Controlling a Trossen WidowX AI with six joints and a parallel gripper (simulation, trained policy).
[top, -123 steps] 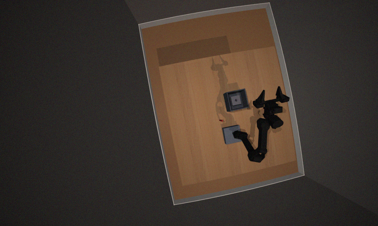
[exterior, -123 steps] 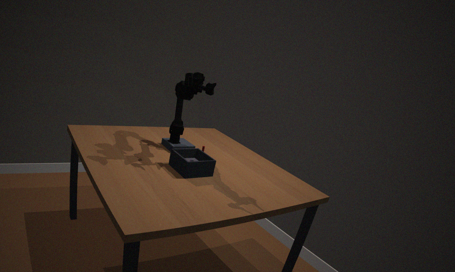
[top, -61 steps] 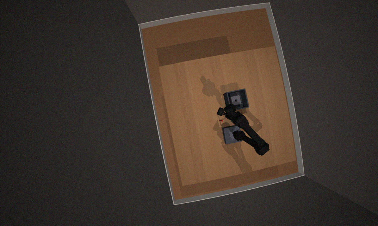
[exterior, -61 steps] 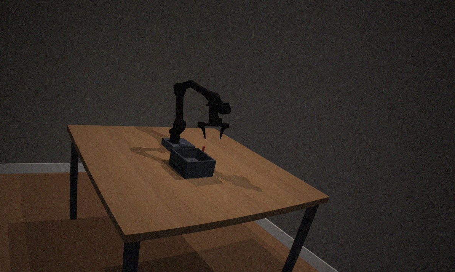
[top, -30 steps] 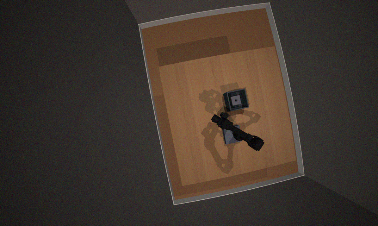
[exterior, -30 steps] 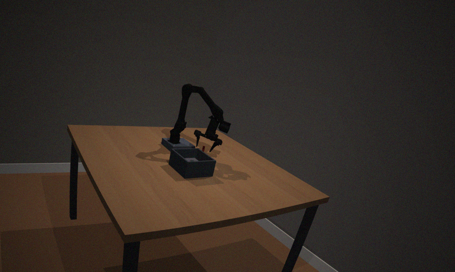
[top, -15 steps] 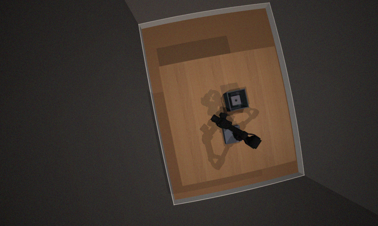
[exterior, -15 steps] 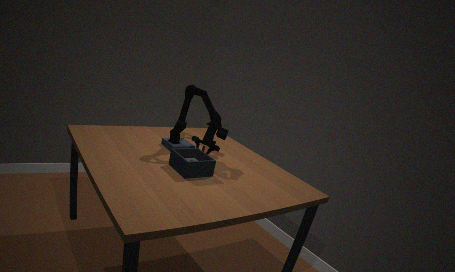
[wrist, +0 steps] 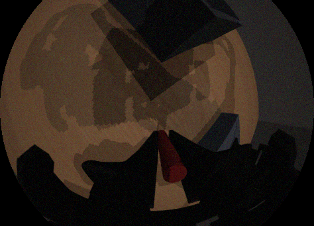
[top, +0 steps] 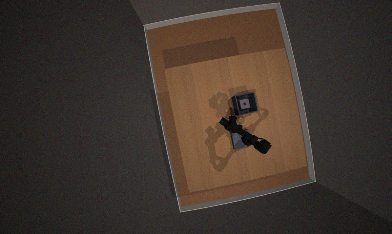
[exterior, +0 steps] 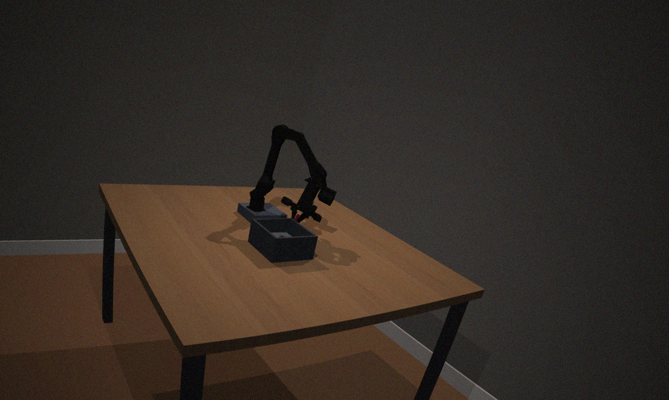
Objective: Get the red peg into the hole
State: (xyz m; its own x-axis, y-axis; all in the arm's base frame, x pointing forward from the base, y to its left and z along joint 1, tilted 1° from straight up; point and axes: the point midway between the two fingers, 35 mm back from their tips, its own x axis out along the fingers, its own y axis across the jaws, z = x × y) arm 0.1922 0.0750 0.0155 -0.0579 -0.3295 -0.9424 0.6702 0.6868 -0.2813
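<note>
The red peg (exterior: pixel 297 217) (wrist: pixel 171 162) is between the fingertips of my gripper (wrist: pixel 163 134), which is shut on it. In the wrist view the peg's round end points toward the camera and its far end is at the fingertips. Whether the far end touches the table cannot be told. The hand is tilted, behind the box in the exterior view. The open dark box (top: pixel 234 105) (exterior: pixel 294 251) (wrist: pixel 126 8) stands beside the hand. The pale plate (top: pixel 241 100) (exterior: pixel 279 233) with its hole (top: pixel 244 103) lies at the box bottom. The top view has the peg hidden under the arm.
The grey-blue arm base block (top: pixel 236 143) (exterior: pixel 244 210) (wrist: pixel 220 132) stands on the wooden table (top: pixel 200 87) (exterior: pixel 376 278), close to the hand and the box. The box walls rise around the plate. Shadows of the arm fall on the table.
</note>
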